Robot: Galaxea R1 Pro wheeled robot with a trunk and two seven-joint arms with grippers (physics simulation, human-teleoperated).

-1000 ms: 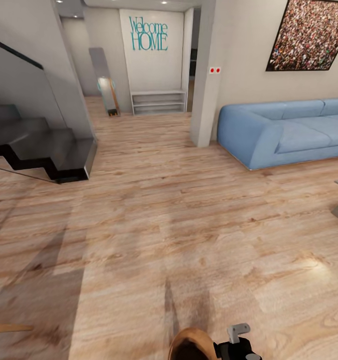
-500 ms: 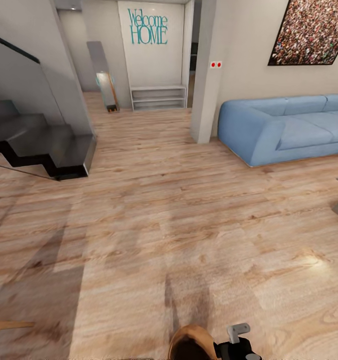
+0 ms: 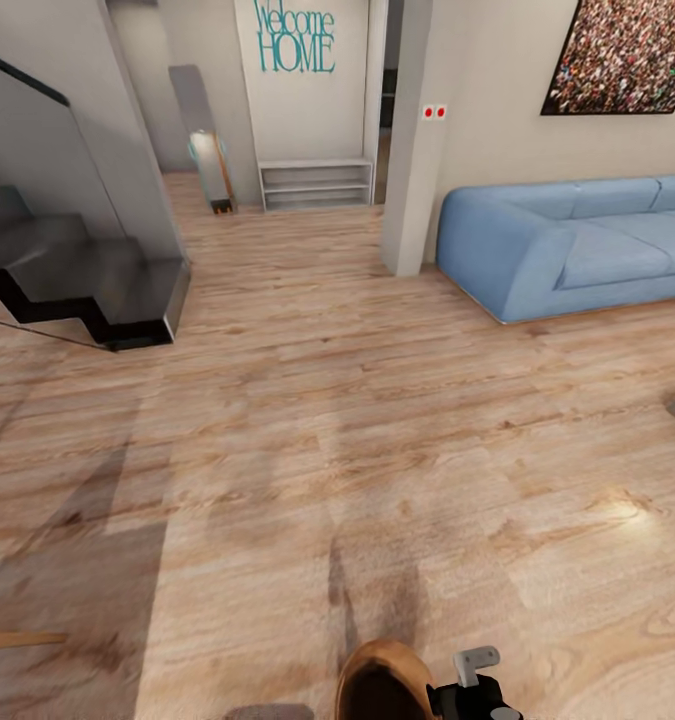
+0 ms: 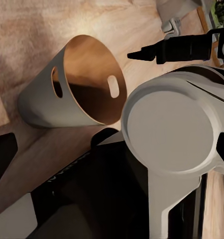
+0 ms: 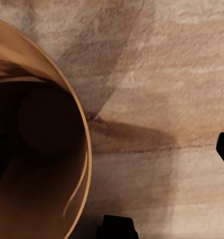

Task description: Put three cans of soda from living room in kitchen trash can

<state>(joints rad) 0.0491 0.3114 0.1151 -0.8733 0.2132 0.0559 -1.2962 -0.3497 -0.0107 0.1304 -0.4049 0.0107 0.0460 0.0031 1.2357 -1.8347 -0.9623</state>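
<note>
Your round copper-brown trash can (image 5: 40, 164), smooth with a dark inside, sits just beside the right gripper (image 3: 474, 685); I cannot tell whether its fingers are spread. Light wood plank floor (image 3: 377, 420) lies beneath.

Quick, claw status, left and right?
Left claw: cannot be told.
Right claw: beside the bin; open, closed or gripping cannot be told.

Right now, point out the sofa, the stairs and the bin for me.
sofa (image 3: 587, 250), head view, on the seat cushion.
stairs (image 3: 87, 285), head view, on the dark lower step.
bin (image 4: 89, 82), left wrist view, on its inner wall by the rim.
</note>
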